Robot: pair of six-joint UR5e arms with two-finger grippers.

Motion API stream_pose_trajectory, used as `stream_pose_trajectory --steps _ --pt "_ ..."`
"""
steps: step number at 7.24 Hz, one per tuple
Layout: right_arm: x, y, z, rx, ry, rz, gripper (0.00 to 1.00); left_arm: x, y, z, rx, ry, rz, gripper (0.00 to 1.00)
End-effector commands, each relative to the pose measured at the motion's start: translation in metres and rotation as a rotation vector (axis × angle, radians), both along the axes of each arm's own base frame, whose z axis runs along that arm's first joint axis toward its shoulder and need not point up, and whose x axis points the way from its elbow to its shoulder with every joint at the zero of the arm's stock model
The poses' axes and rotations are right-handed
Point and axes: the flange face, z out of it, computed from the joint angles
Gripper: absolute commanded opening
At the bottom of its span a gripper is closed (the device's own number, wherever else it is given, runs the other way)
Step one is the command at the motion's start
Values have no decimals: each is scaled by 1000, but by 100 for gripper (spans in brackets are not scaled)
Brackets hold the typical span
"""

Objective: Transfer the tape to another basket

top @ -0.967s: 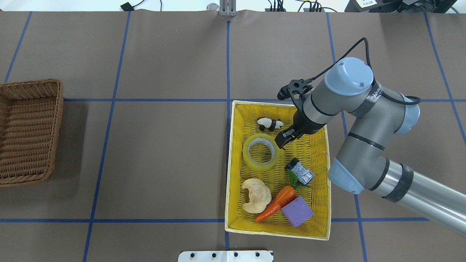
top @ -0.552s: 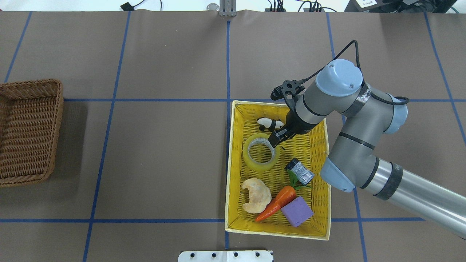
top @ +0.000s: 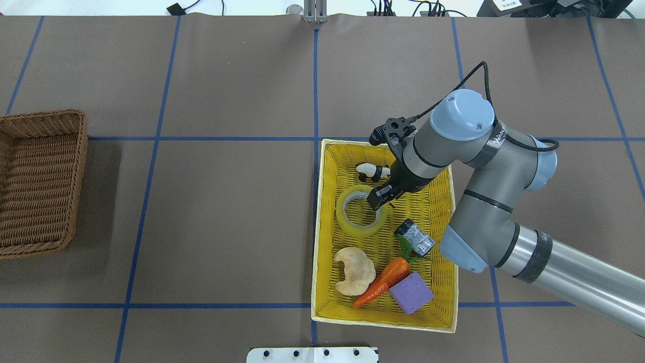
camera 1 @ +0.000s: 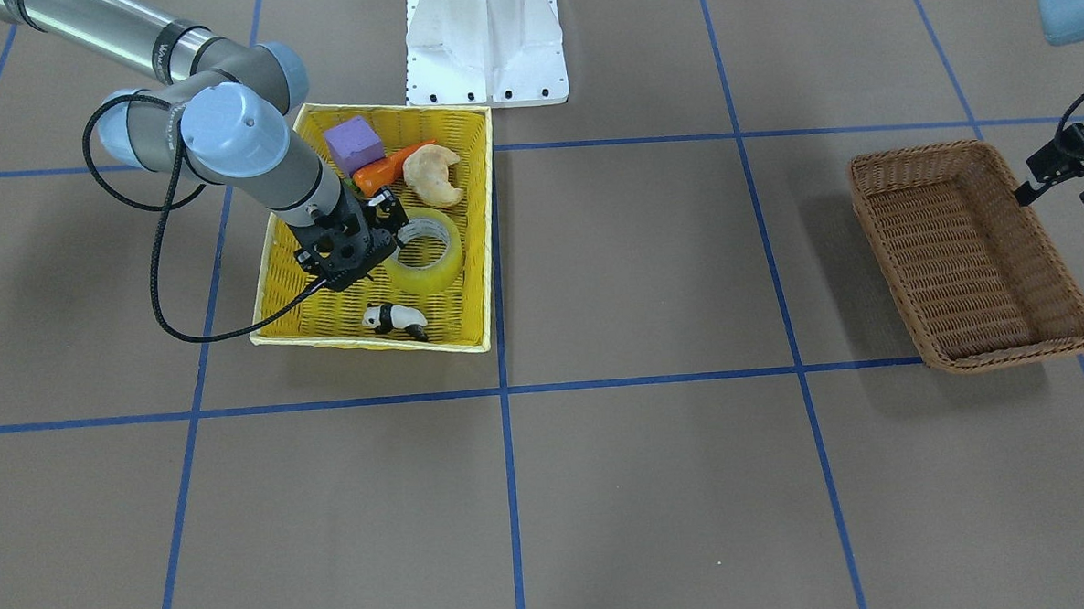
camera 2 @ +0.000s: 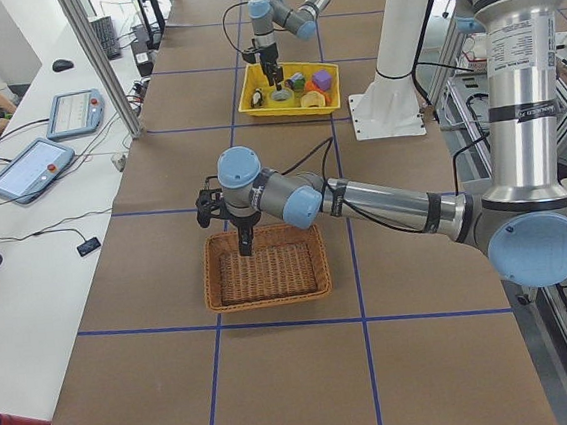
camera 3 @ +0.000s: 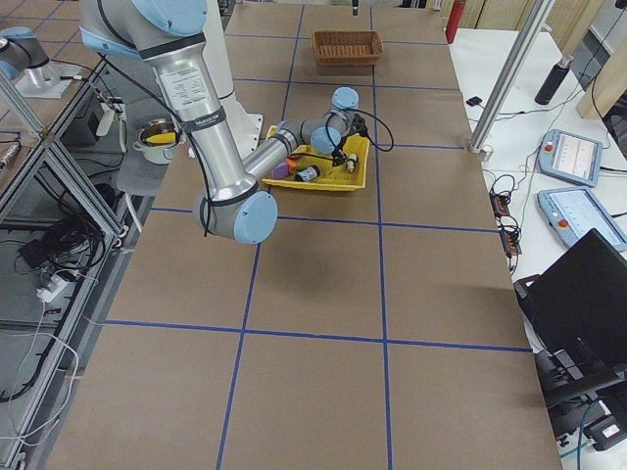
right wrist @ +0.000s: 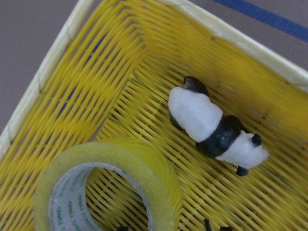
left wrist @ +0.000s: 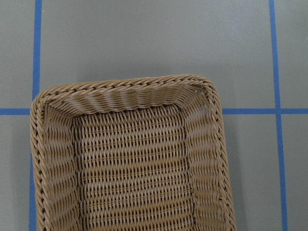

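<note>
The tape (top: 347,222) lies flat on its side in the yellow basket (top: 327,166), hole facing up, near the wall on the robot's left. It shares that basket with five other things. A panda figurine (top: 373,172) lies just beyond it at the far end. A small grey can (top: 414,237) rests on its side toward the opposite wall. A toy croissant (top: 355,271), a toy carrot (top: 383,282) and a purple block (top: 411,293) are crowded side by side at the end nearest the robot.

The right gripper (top: 379,198) reaches down into the yellow basket at the tape's rim on the panda's side. Its jaws are spread, and the right wrist view shows one fingertip over the roll's hole and the other outside its wall. They are not pressed on the roll.

The brown wicker basket (top: 80,166) stands well apart on the table (top: 227,201), far over on the robot's left. The left gripper (camera 2: 246,248) hangs above one short end of it, and the left wrist view looks straight down on its woven floor and end wall. Its jaws are wide open.
</note>
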Motion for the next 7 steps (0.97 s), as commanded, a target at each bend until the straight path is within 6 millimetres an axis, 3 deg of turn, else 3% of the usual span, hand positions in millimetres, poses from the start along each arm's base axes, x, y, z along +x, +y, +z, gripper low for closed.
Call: stream_pose_trajectory --steps 1,3,4,5,7 --pt "-10 9 1 17 11 -1 65 0 0 0 0 0 0 98" --pt "-15 9 9 10 23 -7 35 0 0 1 -3 -1 0 98" --pt "-15 9 9 10 23 -7 27 0 0 1 -3 -1 0 98" --pt "-14 9 8 10 22 -7 4 0 0 1 -3 -1 0 98" --pt "5 -3 -17 25 -22 18 0 0 0 1 -3 -1 0 98"
